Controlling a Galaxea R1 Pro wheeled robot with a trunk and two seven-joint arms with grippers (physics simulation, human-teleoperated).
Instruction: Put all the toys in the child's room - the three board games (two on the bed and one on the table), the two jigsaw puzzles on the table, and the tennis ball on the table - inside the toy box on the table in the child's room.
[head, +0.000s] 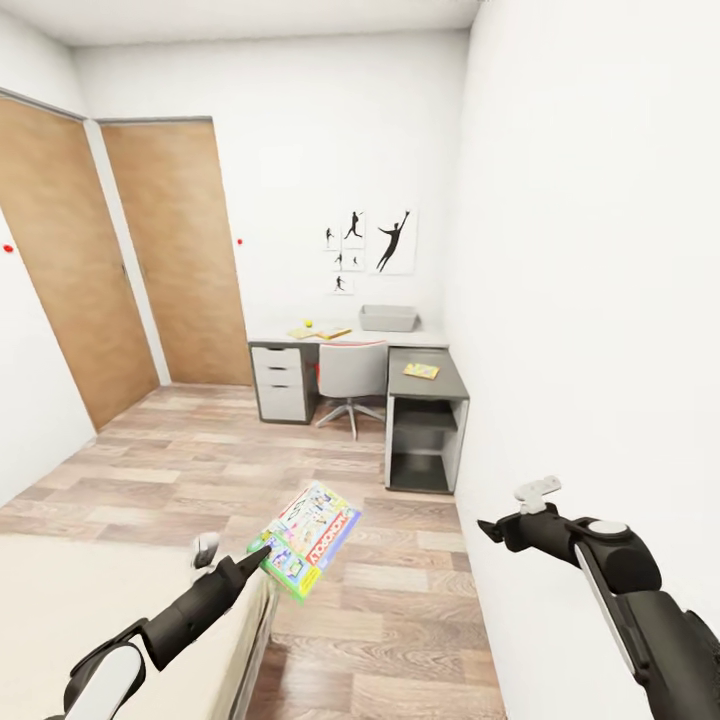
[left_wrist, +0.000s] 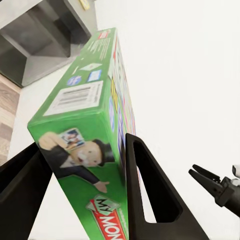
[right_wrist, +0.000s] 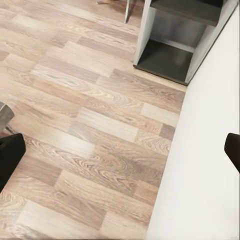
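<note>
Green game: we pinch the board game in our left gripper.
Right gripper: we spread it wide.
Toy box: far away on the table.

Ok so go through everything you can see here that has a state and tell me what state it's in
Left gripper: shut on the board game.
Board game: held off the floor, tilted.
Right gripper: open, holding nothing.
Toy box: on the desk, open-topped; contents cannot be told.
Doors: closed.
Desk drawers: closed.
Chair: pushed under the desk.
</note>
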